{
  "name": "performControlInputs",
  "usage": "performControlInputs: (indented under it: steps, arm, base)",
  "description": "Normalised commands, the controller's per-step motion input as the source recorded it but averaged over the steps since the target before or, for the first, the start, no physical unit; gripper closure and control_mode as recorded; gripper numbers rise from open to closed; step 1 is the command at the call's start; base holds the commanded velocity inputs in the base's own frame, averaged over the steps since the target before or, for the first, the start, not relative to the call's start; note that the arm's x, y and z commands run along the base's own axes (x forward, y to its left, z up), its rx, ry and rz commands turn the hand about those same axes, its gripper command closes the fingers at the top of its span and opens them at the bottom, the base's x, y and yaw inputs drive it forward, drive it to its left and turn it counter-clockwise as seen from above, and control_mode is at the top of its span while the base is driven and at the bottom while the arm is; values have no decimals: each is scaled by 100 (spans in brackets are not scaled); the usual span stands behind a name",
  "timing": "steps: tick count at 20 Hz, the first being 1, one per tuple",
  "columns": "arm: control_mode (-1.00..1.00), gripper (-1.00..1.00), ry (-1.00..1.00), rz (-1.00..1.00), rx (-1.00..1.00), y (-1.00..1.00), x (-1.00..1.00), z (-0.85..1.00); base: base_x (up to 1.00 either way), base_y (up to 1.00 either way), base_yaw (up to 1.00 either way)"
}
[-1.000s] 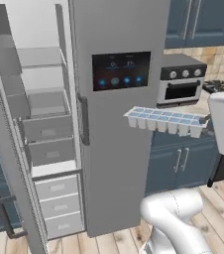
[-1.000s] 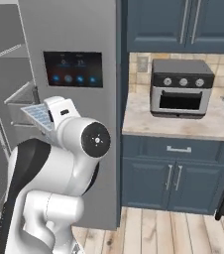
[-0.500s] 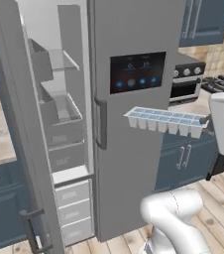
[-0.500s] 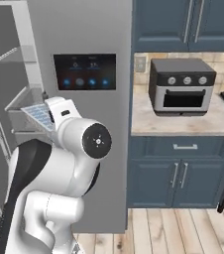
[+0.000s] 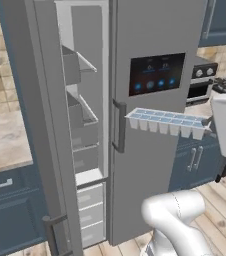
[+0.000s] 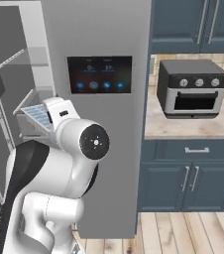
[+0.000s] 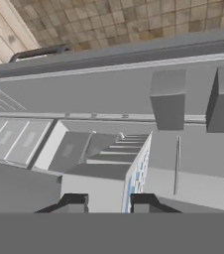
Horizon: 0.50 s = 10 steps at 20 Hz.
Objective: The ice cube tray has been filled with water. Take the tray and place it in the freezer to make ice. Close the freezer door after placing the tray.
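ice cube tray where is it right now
In the left base view the ice cube tray is held level in the air by the gripper at its right end, in front of the fridge's closed door, just below the black display panel.

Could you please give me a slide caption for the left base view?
Hand carries the ice cube tray level toward the open freezer.

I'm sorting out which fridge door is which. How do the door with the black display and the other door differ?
The display door is shut and carries a black panel; the freezer door stands swung open, plain-faced. The freezer door's inner side carries grey bins; the display door's inner side is hidden. Both are tall, grey, with vertical bar handles.
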Motion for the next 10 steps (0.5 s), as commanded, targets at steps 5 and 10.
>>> performControlInputs:
  steps: [5,10]
  arm:
    - [100,100,0,0,0,0,0,0]
    - [100,100,0,0,0,0,0,0]
  base:
    - [46,24,2]
    - [10,23,8]
